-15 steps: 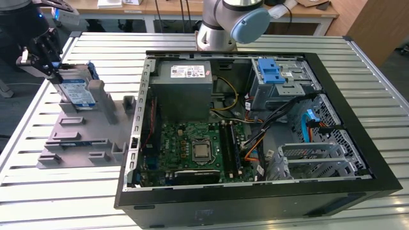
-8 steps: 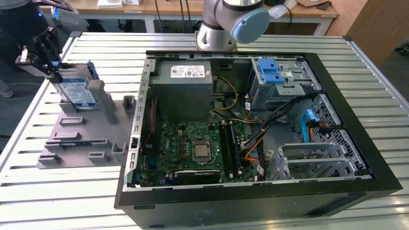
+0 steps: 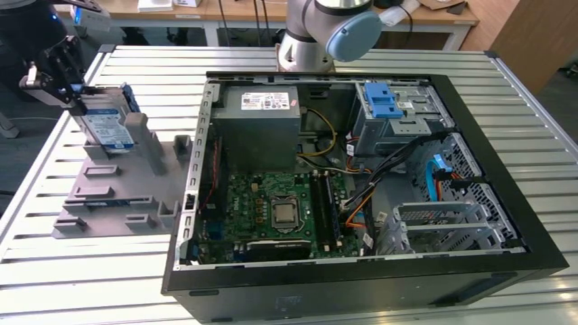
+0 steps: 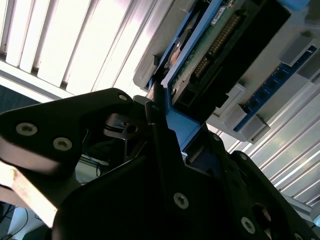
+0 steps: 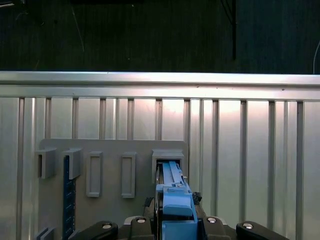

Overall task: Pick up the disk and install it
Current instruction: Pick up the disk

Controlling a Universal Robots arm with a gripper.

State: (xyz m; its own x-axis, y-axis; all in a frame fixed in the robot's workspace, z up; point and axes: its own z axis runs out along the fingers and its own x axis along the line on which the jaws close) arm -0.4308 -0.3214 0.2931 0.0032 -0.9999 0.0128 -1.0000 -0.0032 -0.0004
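The disk (image 3: 108, 125) stands on edge in a slot at the far end of the grey holder block (image 3: 118, 189), at the exterior view's left. Its white-and-blue label and blue carrier frame face the exterior camera. My gripper (image 3: 77, 101) sits at the disk's upper end, its fingers shut on the frame. In the first wrist view the blue carrier edge (image 5: 174, 192) runs between my fingers, over the holder's slot (image 5: 167, 159). The second wrist view has the disk's circuit-board side (image 4: 215, 45) clamped by my black fingers (image 4: 162, 135). The disk still rests in the slot.
An open computer case (image 3: 505, 169) lies on the slatted metal table (image 3: 54, 277), at the exterior view's right of the holder. Inside are a grey power-supply box (image 3: 262, 125), a motherboard (image 3: 280, 210), cables and a grey cage with a blue latch (image 3: 390, 105). The arm's base (image 3: 312, 37) stands behind the case.
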